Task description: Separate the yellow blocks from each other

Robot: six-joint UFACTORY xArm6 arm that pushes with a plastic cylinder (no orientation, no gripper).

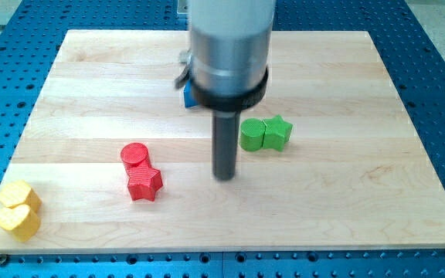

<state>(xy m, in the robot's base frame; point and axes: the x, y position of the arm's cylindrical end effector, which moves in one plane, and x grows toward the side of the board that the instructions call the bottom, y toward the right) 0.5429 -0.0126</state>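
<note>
Two yellow blocks touch each other at the board's bottom left corner: a yellow hexagon block (pixel 15 195) above a yellow heart-shaped block (pixel 18 221). My tip (pixel 224 177) rests on the board near the middle, far to the right of the yellow blocks. It stands right of the red blocks and below left of the green blocks.
A red cylinder (pixel 134 155) touches a red star (pixel 144 184) left of my tip. A green cylinder (pixel 252 134) touches a green star (pixel 277 132) on the right. A blue block (pixel 188 93) is mostly hidden behind the arm. The wooden board (pixel 346 208) lies on a blue perforated table.
</note>
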